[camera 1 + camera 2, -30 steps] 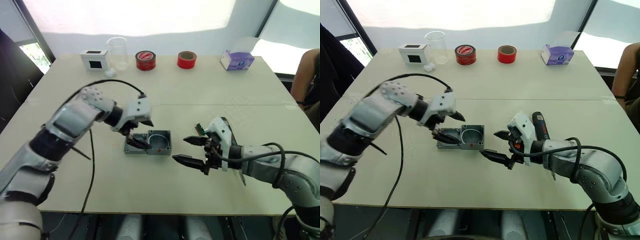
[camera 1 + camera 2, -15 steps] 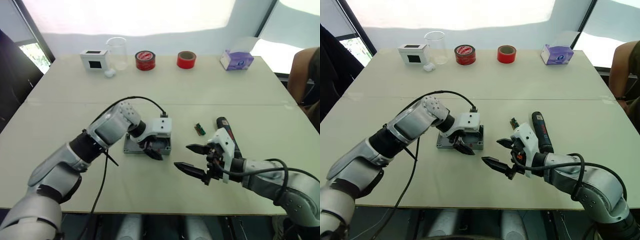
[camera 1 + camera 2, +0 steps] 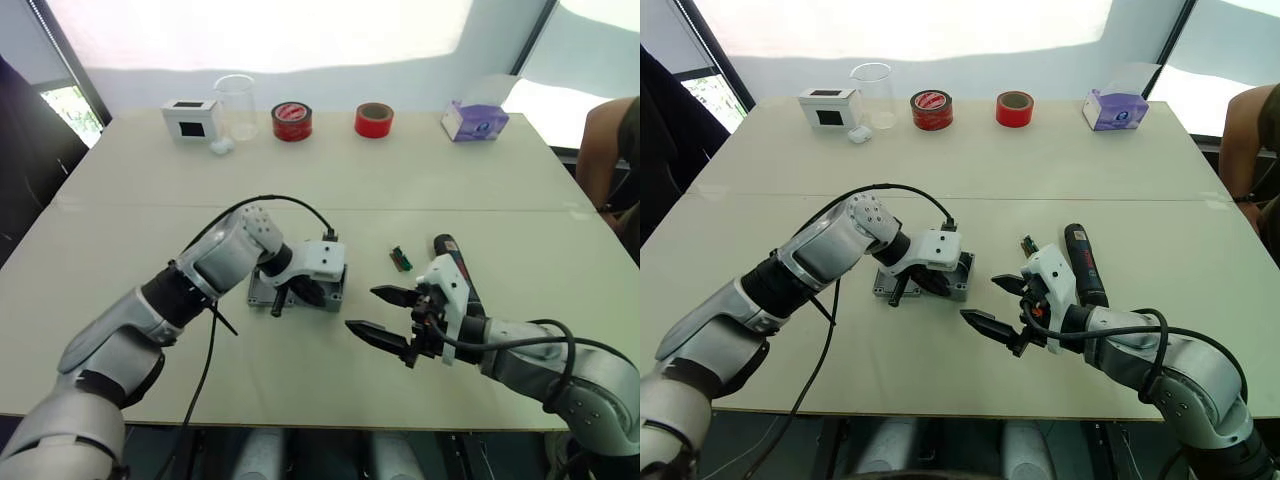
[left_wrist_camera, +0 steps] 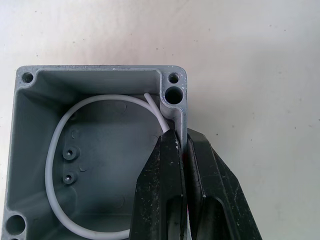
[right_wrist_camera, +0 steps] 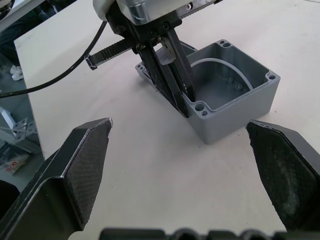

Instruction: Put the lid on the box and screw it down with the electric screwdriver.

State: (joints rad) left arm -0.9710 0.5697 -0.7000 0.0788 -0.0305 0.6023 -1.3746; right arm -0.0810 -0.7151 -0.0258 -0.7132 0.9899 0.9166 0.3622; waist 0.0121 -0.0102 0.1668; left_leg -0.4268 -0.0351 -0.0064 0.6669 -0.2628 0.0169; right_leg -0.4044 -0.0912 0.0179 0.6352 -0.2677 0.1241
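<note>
The grey box [image 4: 100, 165] stands open-topped on the table's middle, with a white loop of wire lying inside it. My left gripper [image 4: 181, 137] is shut on the box's side wall, one finger inside and one outside. The flat grey lid [image 3: 258, 288] lies on the table against the box's left side, partly hidden by my left wrist. My right gripper [image 3: 375, 312] hovers open to the right of the box [image 5: 225, 95], holding nothing. The black electric screwdriver [image 3: 450, 262], marked in red, lies on the table just behind my right gripper.
A small green circuit strip [image 3: 401, 258] lies between box and screwdriver. Along the far edge stand a white box with a dark window [image 3: 188, 118], a clear beaker [image 3: 236, 105], two red tape rolls [image 3: 291, 120], [image 3: 373, 119], and a purple tissue box [image 3: 474, 120]. A person's arm [image 3: 610, 140] shows at the right.
My left arm has swung over the box, and its gripper has gone from wide open to shut on the box's wall. The right gripper has stayed open, nearly still.
</note>
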